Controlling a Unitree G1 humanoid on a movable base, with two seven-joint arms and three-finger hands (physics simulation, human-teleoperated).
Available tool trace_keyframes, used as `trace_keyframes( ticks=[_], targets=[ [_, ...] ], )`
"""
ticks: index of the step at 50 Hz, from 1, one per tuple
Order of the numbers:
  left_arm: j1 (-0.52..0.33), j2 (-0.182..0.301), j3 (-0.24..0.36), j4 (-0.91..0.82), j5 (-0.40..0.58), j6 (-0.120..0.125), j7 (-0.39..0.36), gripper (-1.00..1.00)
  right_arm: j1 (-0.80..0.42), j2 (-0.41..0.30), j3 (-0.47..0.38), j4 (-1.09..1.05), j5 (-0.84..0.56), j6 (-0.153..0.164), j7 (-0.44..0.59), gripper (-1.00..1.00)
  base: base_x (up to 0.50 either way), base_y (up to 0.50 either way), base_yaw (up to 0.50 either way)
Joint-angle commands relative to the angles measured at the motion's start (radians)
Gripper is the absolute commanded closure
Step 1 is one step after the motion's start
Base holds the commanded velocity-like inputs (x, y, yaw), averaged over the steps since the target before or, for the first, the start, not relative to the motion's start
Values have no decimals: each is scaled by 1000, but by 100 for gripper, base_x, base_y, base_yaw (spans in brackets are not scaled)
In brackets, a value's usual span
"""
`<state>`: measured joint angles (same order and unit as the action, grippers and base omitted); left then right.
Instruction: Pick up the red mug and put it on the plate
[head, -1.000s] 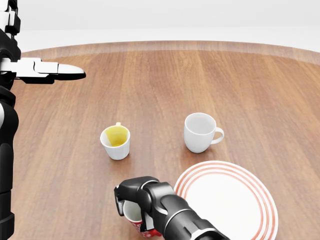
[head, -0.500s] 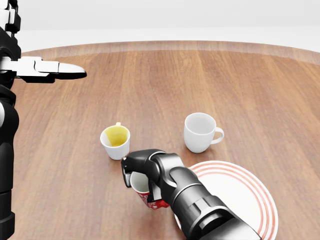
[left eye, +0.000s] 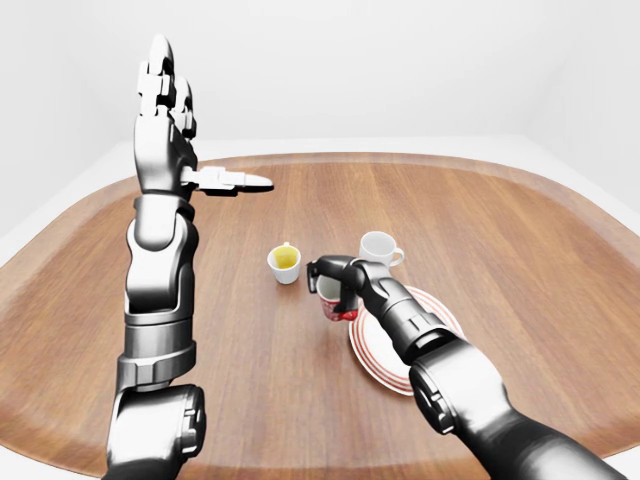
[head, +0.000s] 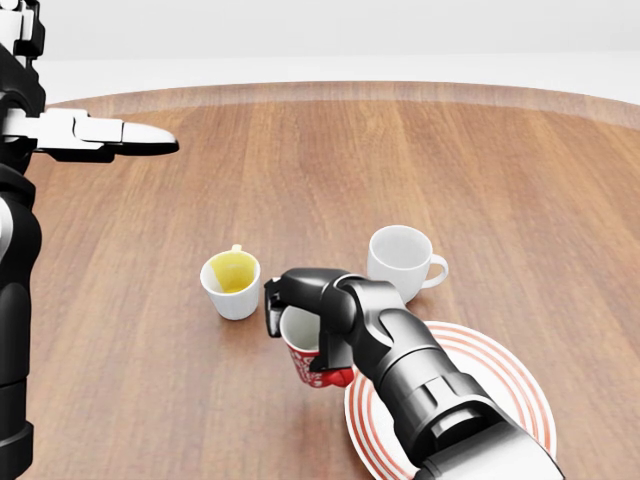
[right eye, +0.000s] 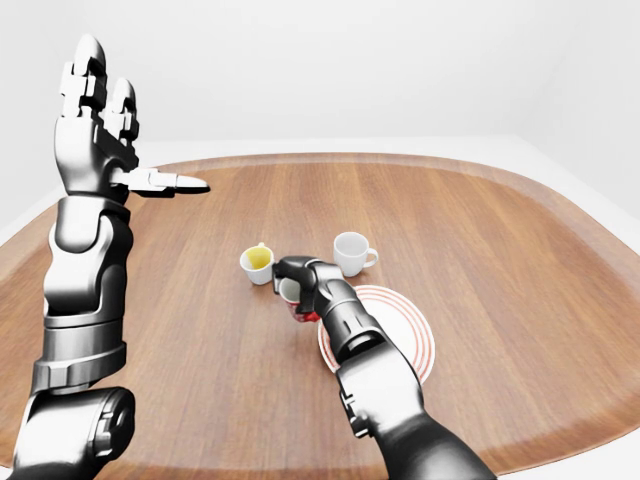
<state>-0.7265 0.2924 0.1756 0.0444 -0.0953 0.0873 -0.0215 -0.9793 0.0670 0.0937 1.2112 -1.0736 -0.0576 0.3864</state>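
the carry is in hand: the right hand (head: 300, 310) has its fingers closed round the red mug (head: 312, 362), held tilted just left of the plate (head: 500, 380). next it must swing right and set it down. since the earlier frames the mug has moved farther and rightward. the left hand (left eye: 165, 90) stays raised, fingers spread, empty.
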Motion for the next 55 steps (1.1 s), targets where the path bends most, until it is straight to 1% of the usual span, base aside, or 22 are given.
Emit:
trace_keyframes(
  ticks=[1,8,17,27,35,43,49,50,55],
  targets=[
    [-4,-2,-2,-3,6,0,-2,-100,16,-46,-1,-24,240,58,-117,100,0,0,0],
    [-5,-4,-3,-1,7,0,-2,-100,37,-71,-3,-47,250,63,-110,100,0,0,0],
    [-8,-2,-1,-4,7,0,-3,-100,59,-99,-8,-107,260,88,-88,100,0,0,0],
    [-8,-2,-2,-11,8,0,-2,-100,87,-126,-12,-134,255,100,-79,100,0,0,0],
    [-6,-4,-3,-12,10,0,-2,-100,103,-149,-18,-137,253,98,-80,100,0,0,0],
    [-7,-5,-3,-17,11,0,-2,-100,133,-174,-27,-136,257,86,-89,100,0,0,0],
    [-6,-9,-6,-19,13,0,0,-100,153,-193,-36,-156,269,86,-84,100,0,0,0],
    [-4,-11,-10,-18,15,0,0,-100,159,-199,-38,-152,271,80,-88,100,0,0,0],
    [-6,-9,-5,-21,15,0,-1,-100,173,-219,-45,-145,280,71,-95,100,0,0,0]
  ],
)
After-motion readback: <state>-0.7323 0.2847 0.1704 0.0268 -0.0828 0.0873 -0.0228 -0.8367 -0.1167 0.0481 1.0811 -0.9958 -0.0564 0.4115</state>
